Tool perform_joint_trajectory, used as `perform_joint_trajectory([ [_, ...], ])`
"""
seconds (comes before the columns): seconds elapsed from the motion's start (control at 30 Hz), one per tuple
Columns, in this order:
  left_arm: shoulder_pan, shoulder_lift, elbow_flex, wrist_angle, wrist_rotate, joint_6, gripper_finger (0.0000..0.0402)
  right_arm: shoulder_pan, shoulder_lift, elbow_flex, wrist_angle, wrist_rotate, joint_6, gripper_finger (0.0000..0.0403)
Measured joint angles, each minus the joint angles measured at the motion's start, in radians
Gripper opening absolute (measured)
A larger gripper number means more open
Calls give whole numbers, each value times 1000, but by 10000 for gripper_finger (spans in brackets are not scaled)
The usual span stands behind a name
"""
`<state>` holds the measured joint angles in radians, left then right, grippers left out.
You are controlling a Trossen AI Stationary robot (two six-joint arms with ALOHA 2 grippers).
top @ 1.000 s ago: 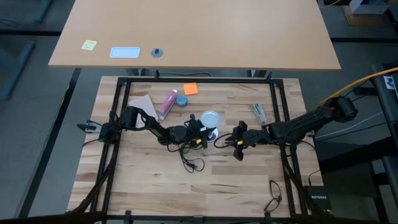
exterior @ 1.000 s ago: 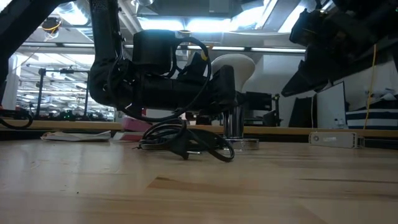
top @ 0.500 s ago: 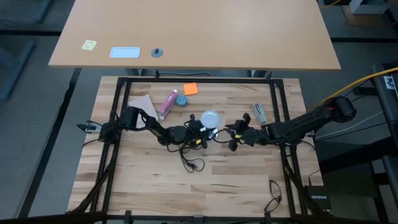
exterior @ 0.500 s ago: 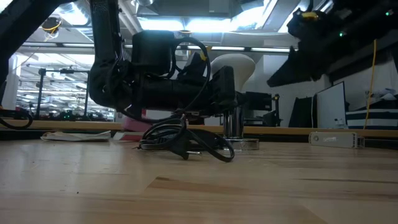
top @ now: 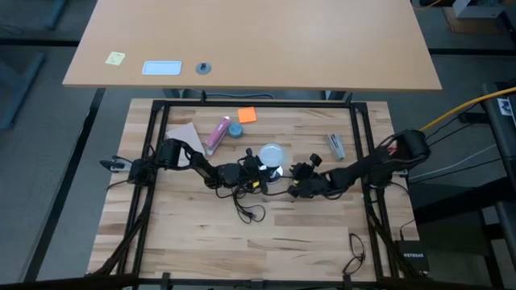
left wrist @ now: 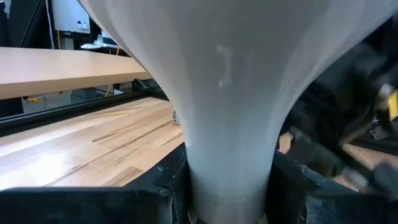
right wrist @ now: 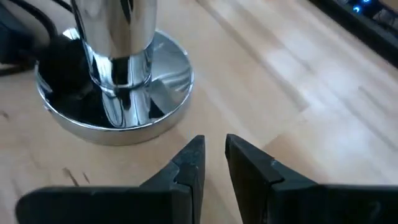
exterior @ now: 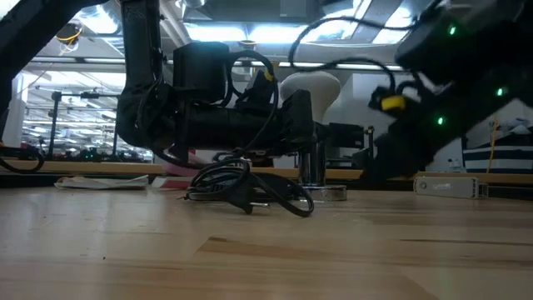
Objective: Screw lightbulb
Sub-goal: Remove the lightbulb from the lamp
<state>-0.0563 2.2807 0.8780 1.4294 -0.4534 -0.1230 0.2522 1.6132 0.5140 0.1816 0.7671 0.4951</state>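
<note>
I see a light wooden table (top: pixel 282 225) framed by a black rail (top: pixel 258 103) — beyond it a larger tan desk (top: pixel 258 40) on a grey floor (top: pixel 32 161). Across the table, the low camera gives me a bright open hall: ceiling lights (exterior: pixel 275 33), a dark monitor (exterior: pixel 346 133) — cluttered shelves far off.

Left gripper (top: pixel 260 171) at frame centre of the high view, fingers clamped, right gripper (right wrist: pixel 212 163) just right of centre, fingers slightly parted, empty

The right gripper (right wrist: pixel 213 160) hovers just beside the shiny lamp base (right wrist: pixel 118 93) on the wooden counter (right wrist: pixel 298 93), fingers (right wrist: pixel 193 163) slightly apart, holding nothing.
</note>
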Motion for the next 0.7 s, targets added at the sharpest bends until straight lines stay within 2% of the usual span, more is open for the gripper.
perform_joint_trajectory([
  [0.27,-2,-1,0,-5,-3,2,139,-39,199,3,279,-47,4,74],
  [0.7,3,-3,-2,-6,-11,70,139,-30,203,47,264,-103,-2,73],
])
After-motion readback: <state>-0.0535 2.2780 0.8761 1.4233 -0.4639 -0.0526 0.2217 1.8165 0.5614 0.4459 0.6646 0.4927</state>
